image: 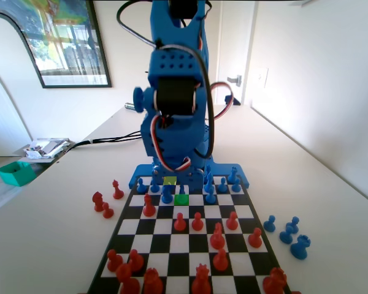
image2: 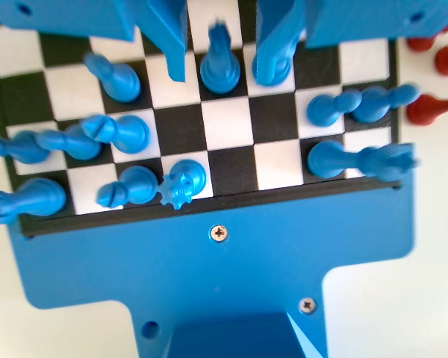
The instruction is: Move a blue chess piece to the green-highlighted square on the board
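Your blue chess piece (image2: 219, 66), slim glossy plastic with a narrow pointed top, stands on the green-highlighted square (image: 181, 199) near the blue arm's end of the board (image: 245, 211). In the wrist view the gripper (image2: 225, 60) straddles it, flat blue jaws parted and clear of its sides, released. Round-headed blue pawns (image2: 113, 77) stand nearby; red pieces (image: 197, 222) fill the near squares.

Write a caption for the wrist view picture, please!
Open tool straddles the blue chess piece on the board.
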